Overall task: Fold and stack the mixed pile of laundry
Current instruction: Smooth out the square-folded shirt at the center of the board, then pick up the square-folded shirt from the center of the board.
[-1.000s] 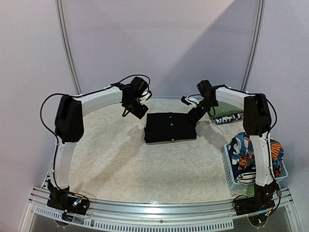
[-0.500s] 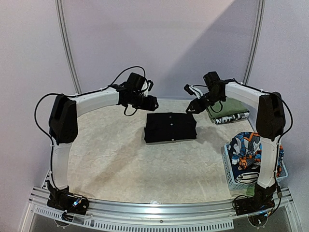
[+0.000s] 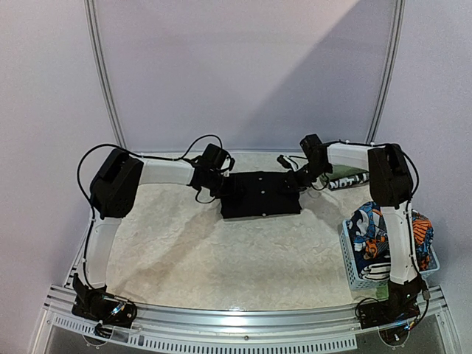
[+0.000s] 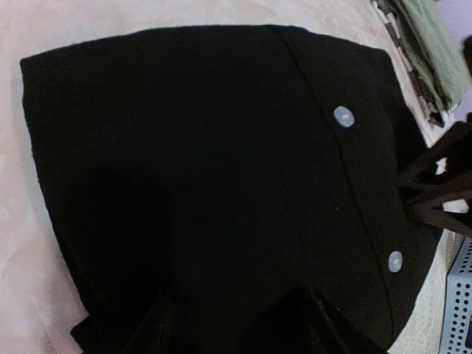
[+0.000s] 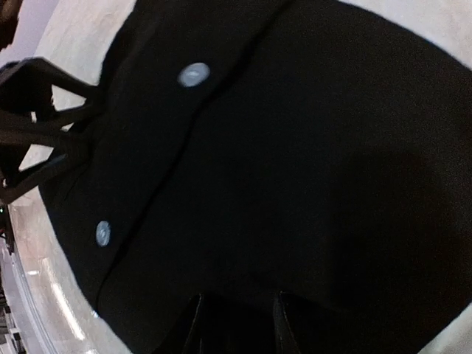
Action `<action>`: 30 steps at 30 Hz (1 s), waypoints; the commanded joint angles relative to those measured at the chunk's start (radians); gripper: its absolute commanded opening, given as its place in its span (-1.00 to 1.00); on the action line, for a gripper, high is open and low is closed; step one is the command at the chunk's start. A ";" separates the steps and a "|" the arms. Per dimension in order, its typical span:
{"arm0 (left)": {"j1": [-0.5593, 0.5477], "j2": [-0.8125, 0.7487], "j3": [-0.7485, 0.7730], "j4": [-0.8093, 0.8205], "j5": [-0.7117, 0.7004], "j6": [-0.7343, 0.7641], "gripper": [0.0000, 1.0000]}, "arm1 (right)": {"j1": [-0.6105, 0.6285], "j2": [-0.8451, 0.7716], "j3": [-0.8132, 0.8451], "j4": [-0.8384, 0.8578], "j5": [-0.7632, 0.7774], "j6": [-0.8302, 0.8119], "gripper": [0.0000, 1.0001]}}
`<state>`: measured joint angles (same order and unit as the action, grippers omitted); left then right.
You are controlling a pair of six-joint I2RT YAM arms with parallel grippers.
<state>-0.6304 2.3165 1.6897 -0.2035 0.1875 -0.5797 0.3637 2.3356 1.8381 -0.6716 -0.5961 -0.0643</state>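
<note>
My left gripper (image 3: 220,185) sits low at one edge of the folded black garment (image 3: 262,195), fingers spread astride the hem, I judge so as to lift it evenly. The garment lies flat on the tabletop (image 3: 184,243) between my two grippers. My right gripper (image 3: 299,179) meets the opposite edge with fingers closer together; whether they pinch cloth I cannot tell. Just beyond it lies the folded olive cloth (image 3: 346,178), probably the stack.
</note>
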 commanded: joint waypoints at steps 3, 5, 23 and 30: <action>-0.029 -0.092 -0.154 0.023 -0.004 -0.055 0.23 | 0.013 0.171 0.146 -0.085 0.083 0.136 -0.26; -0.039 -0.122 -0.168 -0.019 -0.019 -0.007 0.24 | 0.015 0.205 0.172 -0.101 0.091 0.136 -0.18; -0.307 -0.212 -0.008 -0.453 -0.530 1.007 0.52 | -0.025 -0.273 0.108 -0.163 0.117 -0.013 0.24; -0.308 -0.081 0.081 -0.428 -0.563 1.049 0.55 | -0.049 -0.496 -0.086 -0.139 0.132 -0.085 0.26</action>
<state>-0.9440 2.1731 1.7145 -0.5976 -0.3462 0.4019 0.3222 1.9190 1.8683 -0.7948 -0.4984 -0.0845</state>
